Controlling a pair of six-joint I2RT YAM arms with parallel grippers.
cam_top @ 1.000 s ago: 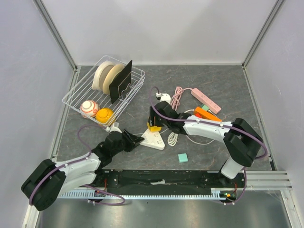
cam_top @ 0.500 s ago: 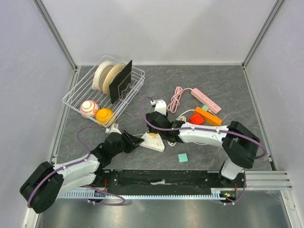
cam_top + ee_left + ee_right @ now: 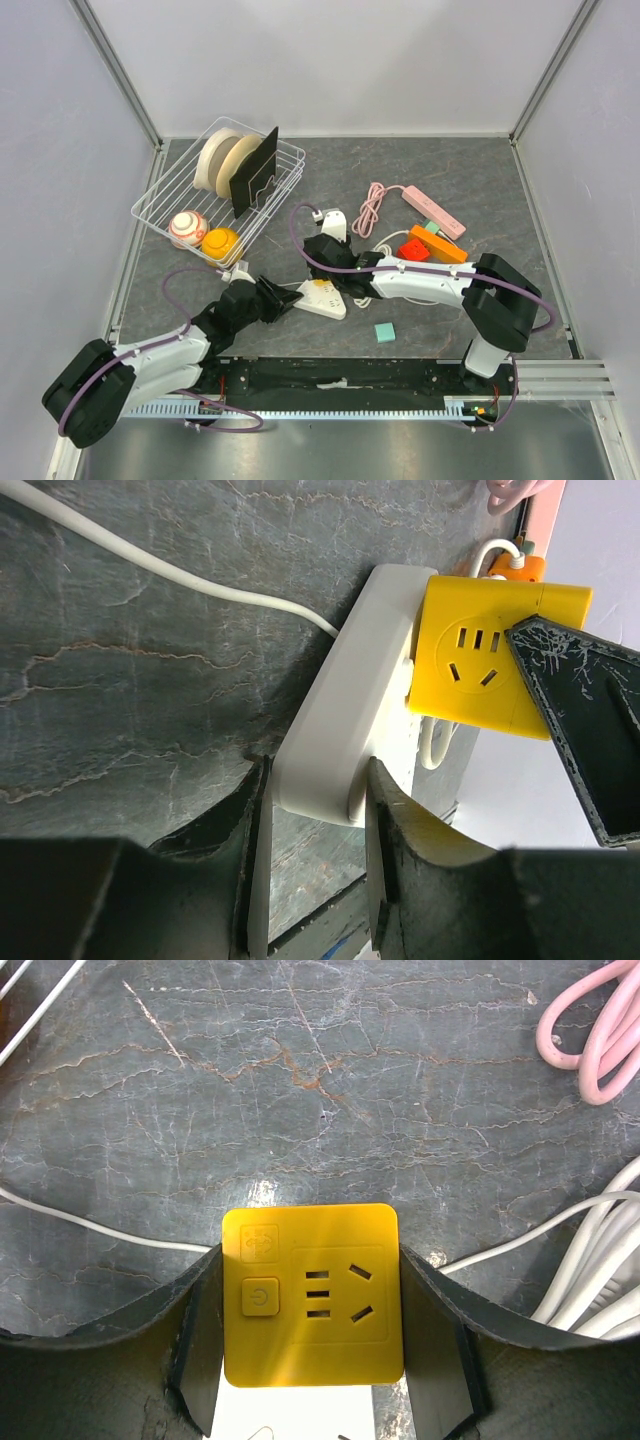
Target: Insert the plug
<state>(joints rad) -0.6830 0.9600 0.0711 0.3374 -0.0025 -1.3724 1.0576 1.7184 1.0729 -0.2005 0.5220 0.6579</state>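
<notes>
The plug is a yellow cube with a socket face and a power button. My right gripper is shut on its two sides. In the left wrist view the yellow plug rests against the top face of the white power strip, and a right finger shows beside it. My left gripper is shut on the near end of that strip. From above, the power strip lies at the table's middle with the left gripper at its left end. The right gripper hides most of the plug there.
A wire basket at the back left holds plates, a black board and two upturned bowls. To the right lie a pink power strip, a pink cable, orange and red blocks, a teal block and a coiled white cable.
My right arm has shifted and turned slightly, still holding the yellow plug at the white strip; the wrist now covers most of it from above. The left gripper has stayed on the strip's end.
</notes>
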